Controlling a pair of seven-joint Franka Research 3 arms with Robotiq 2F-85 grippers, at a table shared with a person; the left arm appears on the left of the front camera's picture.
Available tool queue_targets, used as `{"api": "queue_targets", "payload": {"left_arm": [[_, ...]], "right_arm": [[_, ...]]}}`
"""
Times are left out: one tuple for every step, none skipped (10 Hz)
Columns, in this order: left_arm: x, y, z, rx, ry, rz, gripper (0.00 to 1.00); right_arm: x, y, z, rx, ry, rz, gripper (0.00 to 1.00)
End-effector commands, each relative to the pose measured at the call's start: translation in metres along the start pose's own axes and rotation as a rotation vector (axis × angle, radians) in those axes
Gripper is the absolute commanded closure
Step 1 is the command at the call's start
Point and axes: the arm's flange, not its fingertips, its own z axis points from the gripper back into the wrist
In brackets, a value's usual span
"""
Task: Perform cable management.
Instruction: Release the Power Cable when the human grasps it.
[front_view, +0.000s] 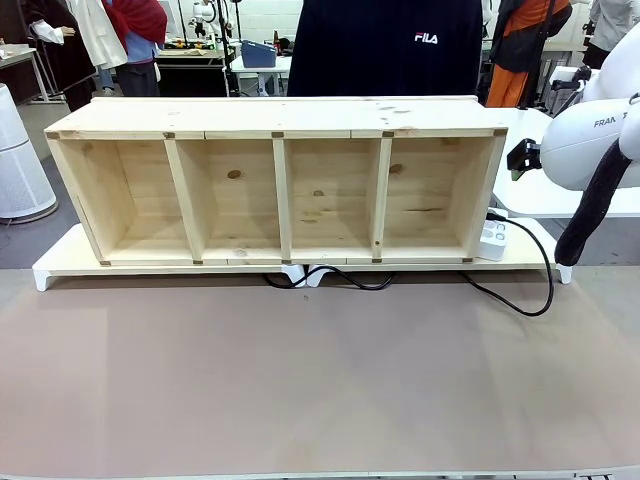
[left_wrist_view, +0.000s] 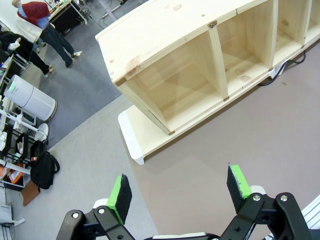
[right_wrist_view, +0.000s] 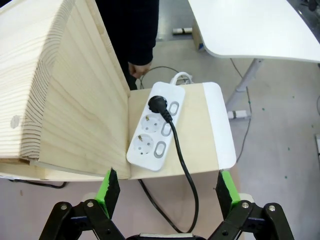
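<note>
- The wooden shelf (front_view: 275, 190) lies along the table's (front_view: 300, 390) far edge on a white-edged board (front_view: 60, 262), its four compartments empty.
- The power strip (right_wrist_view: 156, 125) sits at the board's right end, beside the shelf.
- The cable (front_view: 535, 290) is plugged into the strip and loops over the table under the board's front edge.
- Right gripper (right_wrist_view: 165, 187) hovers above the strip, jaws apart, empty.
- Left gripper (left_wrist_view: 180, 192) hangs wide apart near the shelf's left end.
- Judged: nothing is gripped yet; next comes descending on the cord.
- Matte brown tabletop; busy workshop behind.
</note>
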Motion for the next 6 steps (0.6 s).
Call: {"api": "queue_targets", "payload": {"left_arm": [[-0.0003,0.0004,0.0005,0.001,-0.001,0.000,0.00],[-0.0003,0.0004,0.0005,0.001,-0.001,0.000,0.00],[-0.0003,0.0004,0.0005,0.001,-0.001,0.000,0.00],[-0.0003,0.0004,0.0005,0.001,-0.001,0.000,0.00],[-0.0003,0.0004,0.0005,0.001,-0.001,0.000,0.00],[-0.0003,0.0004,0.0005,0.001,-0.001,0.000,0.00]], "right_arm": [[-0.0004,0.0015,-0.0003,-0.005,0.001,0.008,0.00],[-0.0004,0.0015,-0.0003,-0.005,0.001,0.008,0.00],[-0.0004,0.0015,-0.0003,-0.005,0.001,0.008,0.00],[-0.0004,0.0015,-0.0003,-0.005,0.001,0.008,0.00],[-0.0004,0.0015,-0.0003,-0.005,0.001,0.008,0.00],[-0.0004,0.0015,-0.0003,-0.005,0.001,0.008,0.00]]}}
